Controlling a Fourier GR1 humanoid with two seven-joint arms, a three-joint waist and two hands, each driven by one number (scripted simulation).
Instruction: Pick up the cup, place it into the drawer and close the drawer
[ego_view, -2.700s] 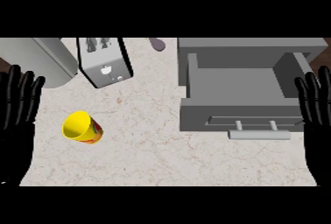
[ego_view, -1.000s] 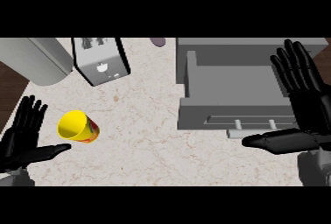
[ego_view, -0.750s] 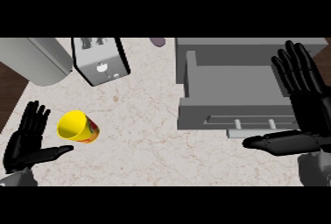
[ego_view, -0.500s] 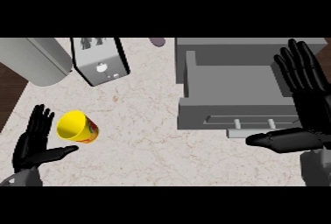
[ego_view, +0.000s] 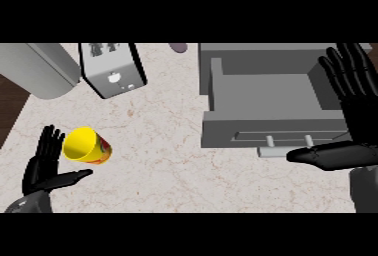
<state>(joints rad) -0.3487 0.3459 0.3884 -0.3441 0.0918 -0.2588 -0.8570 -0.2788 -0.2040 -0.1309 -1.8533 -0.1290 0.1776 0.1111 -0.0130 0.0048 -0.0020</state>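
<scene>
A yellow cup (ego_view: 86, 145) with a red band stands upright on the counter at the left, its mouth up. My left hand (ego_view: 45, 168) is open just left of and below the cup, fingers straight, thumb out under it, not touching. The grey drawer (ego_view: 267, 102) stands pulled open at the right, nothing inside, its handle (ego_view: 289, 142) at the front. My right hand (ego_view: 357, 115) is open at the right edge, fingers up over the drawer's right side, thumb reaching left in front of the handle.
A toaster (ego_view: 112, 68) stands at the back, left of the drawer. A large grey cylinder (ego_view: 38, 70) sits at the back left corner. A small dark object (ego_view: 178, 47) shows at the far edge. The counter's left edge (ego_view: 13, 120) runs near my left hand.
My left hand has come in from the left edge toward the cup and now sits beside it. My right hand has swung in over the drawer's right side and then held still.
</scene>
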